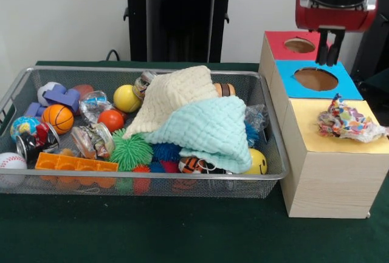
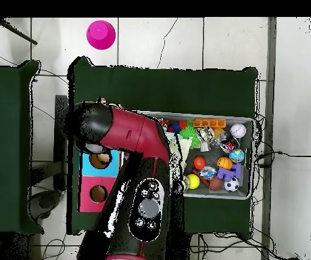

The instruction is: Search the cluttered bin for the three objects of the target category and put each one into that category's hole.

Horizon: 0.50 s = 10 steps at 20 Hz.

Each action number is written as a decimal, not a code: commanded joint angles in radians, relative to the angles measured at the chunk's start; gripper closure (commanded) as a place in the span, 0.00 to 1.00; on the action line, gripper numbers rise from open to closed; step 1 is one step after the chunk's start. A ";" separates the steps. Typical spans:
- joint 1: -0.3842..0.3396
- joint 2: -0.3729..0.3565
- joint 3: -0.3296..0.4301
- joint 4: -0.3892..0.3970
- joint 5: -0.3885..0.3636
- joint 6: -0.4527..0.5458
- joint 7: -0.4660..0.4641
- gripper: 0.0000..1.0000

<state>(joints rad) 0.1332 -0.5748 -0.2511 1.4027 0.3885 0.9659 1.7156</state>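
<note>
The gripper (image 1: 330, 49) is hanging above the box (image 1: 328, 172), over the yellow panel, near the blue panel's edge. Its fingers (image 1: 320, 48) are standing close together with only a narrow gap, and nothing is showing between them. A crumpled patterned wrapper (image 1: 347, 121) is lying on the box's yellow panel, covering whatever opening is there.

Which category is wanted cannot be read from here. The wire bin (image 1: 275, 130) on the green bench (image 1: 182, 232) is holding several balls: an orange basketball (image 1: 58, 118), a yellow ball (image 1: 126, 98), a baseball (image 1: 11, 162) and a yellow smiley ball (image 1: 258, 162). A cream cloth (image 1: 173, 96) and a mint cloth (image 1: 209, 129) are draping over the middle, probably hiding more beneath.

If balls are the target, they are likely light and round, apt to roll out of a pinch; taking hold across the widest part looks safest. The cloths are soft and limp, best pinched at a raised fold. The green spiky ball (image 1: 130, 151) should squash easily.
</note>
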 commanded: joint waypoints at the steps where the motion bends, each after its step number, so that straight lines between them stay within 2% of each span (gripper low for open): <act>1: -0.021 0.003 -0.004 0.001 -0.060 0.082 0.202 1.00; 7: -0.021 0.016 -0.002 -0.005 -0.063 0.071 0.204 1.00; 10: -0.020 0.019 -0.007 -0.026 -0.059 0.099 0.224 1.00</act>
<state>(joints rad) 0.1329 -0.5918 -0.2759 1.3896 0.3693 0.9848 1.7156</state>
